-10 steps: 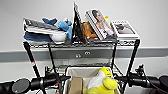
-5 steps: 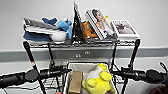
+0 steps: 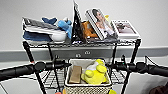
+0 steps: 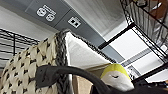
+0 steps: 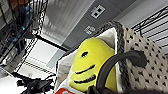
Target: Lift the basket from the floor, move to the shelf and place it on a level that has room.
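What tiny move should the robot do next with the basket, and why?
Probably ease the basket forward and set it down. It hangs between both arms in front of the shelf, level with the wire tier under the books, and bare grid shows beside it, so there seems to be room.

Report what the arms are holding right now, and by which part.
The basket, with both arms reaching to its two ends, apparently by the dark rim handles. The jaws themselves cannot be made out.
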You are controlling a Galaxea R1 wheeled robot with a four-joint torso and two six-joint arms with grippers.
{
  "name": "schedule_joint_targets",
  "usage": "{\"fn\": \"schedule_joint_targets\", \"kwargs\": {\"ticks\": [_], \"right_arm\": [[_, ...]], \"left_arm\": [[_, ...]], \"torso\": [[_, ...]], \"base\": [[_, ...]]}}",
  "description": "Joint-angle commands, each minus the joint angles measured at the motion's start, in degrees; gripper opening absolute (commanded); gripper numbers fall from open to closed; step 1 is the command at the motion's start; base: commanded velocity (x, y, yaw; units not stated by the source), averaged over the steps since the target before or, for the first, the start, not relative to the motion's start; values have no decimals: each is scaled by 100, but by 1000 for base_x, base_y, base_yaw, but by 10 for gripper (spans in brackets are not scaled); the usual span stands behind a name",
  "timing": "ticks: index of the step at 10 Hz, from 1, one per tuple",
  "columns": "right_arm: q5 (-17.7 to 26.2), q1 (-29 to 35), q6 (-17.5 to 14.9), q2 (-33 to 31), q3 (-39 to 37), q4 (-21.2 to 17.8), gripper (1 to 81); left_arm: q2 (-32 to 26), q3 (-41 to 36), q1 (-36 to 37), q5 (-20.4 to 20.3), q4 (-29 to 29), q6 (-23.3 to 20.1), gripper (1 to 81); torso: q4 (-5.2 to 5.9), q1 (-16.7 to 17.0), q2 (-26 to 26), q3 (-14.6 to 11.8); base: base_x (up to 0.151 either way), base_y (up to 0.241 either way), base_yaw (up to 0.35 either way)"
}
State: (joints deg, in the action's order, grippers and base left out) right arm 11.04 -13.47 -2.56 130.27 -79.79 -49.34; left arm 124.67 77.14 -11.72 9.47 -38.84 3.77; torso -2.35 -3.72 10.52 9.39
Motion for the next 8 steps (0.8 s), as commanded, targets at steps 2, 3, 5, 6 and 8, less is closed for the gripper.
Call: {"fn": "schedule_joint_targets", "kwargs": {"ticks": [2, 3, 5, 6, 8], "right_arm": [[478, 1543, 115, 581, -1063, -182, 10], [548, 1562, 124, 713, -1239, -104, 10], [565, 1518, 107, 942, -1696, 73, 10], [565, 1482, 107, 1003, -1845, 196, 10], [565, 1368, 98, 1153, -2118, 380, 10]], "left_arm": [[638, 1188, 1782, 538, -388, -78, 10], [804, 1381, 1800, 556, -335, -78, 10], [1200, 1944, 1773, 616, -64, -95, 10], [1376, 2164, 1738, 644, 130, -95, 10], [1727, 2735, 1580, 635, 385, -95, 10]], "torso": [[0, -2, 0, 0], [0, -5, -2, 2], [0, -6, -4, 5], [0, -9, -4, 5], [0, -11, -6, 6]], "base": [[0, 0, 0], [0, 0, 0], [0, 0, 0], [0, 0, 0], [0, 0, 0]]}}
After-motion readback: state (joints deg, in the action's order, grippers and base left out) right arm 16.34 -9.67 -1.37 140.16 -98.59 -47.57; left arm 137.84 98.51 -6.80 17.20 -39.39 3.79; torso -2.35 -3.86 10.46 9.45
